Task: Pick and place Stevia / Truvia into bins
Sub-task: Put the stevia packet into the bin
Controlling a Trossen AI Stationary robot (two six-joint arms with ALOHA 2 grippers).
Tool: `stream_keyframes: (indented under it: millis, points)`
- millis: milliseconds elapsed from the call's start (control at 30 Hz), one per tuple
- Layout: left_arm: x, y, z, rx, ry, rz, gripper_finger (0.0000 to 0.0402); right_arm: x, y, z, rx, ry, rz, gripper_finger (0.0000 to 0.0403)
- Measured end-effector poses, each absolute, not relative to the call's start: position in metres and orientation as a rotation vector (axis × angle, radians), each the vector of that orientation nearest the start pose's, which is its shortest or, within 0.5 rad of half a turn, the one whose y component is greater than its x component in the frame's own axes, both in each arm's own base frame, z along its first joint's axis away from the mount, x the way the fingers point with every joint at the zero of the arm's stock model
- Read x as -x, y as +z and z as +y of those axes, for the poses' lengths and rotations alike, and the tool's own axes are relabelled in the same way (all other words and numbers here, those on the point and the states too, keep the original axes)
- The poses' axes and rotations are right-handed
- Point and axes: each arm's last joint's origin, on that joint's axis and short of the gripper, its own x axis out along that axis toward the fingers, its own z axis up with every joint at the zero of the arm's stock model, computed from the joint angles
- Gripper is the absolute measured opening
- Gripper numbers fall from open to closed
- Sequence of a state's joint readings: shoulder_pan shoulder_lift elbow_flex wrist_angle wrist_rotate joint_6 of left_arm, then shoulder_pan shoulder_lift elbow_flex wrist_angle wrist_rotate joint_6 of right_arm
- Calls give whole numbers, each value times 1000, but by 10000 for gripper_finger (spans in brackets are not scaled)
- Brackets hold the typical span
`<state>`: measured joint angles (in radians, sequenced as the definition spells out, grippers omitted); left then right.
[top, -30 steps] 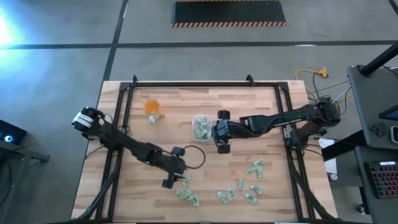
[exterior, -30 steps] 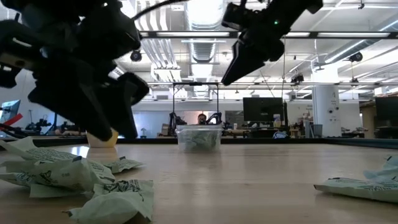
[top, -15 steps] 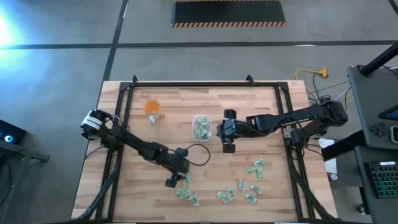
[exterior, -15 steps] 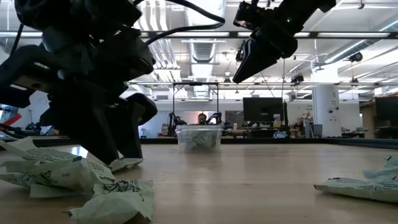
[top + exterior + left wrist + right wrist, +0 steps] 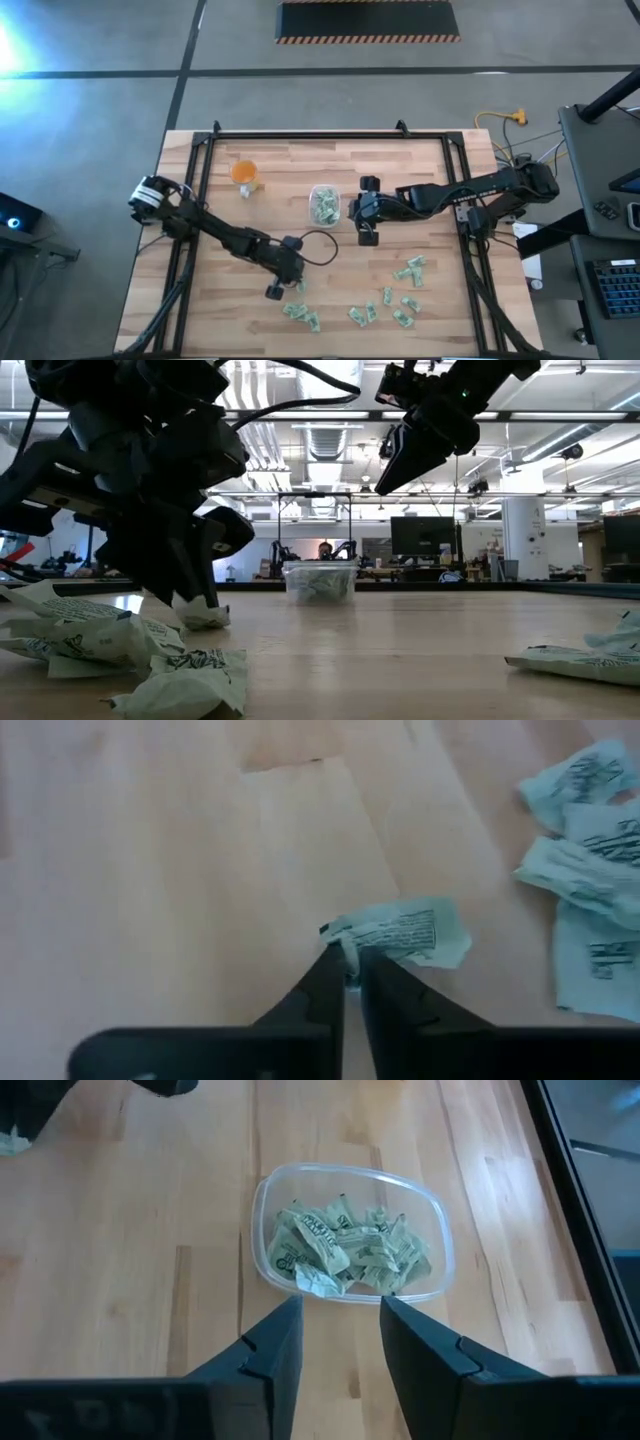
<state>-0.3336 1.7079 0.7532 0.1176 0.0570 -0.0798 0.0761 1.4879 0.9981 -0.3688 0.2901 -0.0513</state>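
Note:
Stevia sachets, pale green and white, lie loose on the wooden table near its front edge (image 5: 362, 314). Several more fill the clear bin (image 5: 323, 204) at mid-table. My left gripper (image 5: 293, 286) is down at the table left of the loose group, shut on one sachet (image 5: 405, 932). That sachet also shows under the left gripper (image 5: 195, 600) in the low view. My right gripper (image 5: 340, 1318) hangs open above the table just right of the bin (image 5: 350, 1230), with nothing between its fingers. My left gripper pinches the sachet by its crumpled end (image 5: 345, 942) between its two fingertips. The fingers slant down from the table's far left. The rest of the sachet (image 5: 207, 617) lies on the table beyond the fingertips.
An orange cup (image 5: 244, 173) stands at the far left of the table. Other sachets lie close to the held one (image 5: 590, 870), and more are spread toward the right (image 5: 413, 268). A black frame (image 5: 300, 134) borders the table's far edge and sides.
My left gripper has sunk to the table beside the loose sachets and shut, taking hold of one sachet's end. The sachet stays on the table.

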Motion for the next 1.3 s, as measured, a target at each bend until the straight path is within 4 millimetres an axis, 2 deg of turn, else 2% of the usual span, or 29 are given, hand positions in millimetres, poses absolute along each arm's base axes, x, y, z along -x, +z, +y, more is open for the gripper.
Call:
stream_keyframes:
  millis: [200,333,500,600,733,933,1133,1300]
  points:
    - [-294,141,-98,-161,-212,778,10,-302,230,15,189,-187,882,127]
    - [-293,157,-91,-302,-17,698,10,-298,227,15,144,-210,929,122]
    - [-298,180,-74,-468,260,576,10,-291,221,16,68,-254,994,121]
    - [-306,188,-57,-514,333,521,10,-287,214,20,37,-265,1022,124]
    - [-315,189,-28,-512,384,502,11,-280,203,30,18,-260,1053,125]
    - [-318,187,13,-448,420,519,11,-269,190,47,16,-236,1094,118]
    - [-319,186,27,-408,339,513,13,-256,176,61,20,-216,1133,111]
    - [-319,186,29,-404,317,517,57,-248,169,70,5,-214,1151,105]
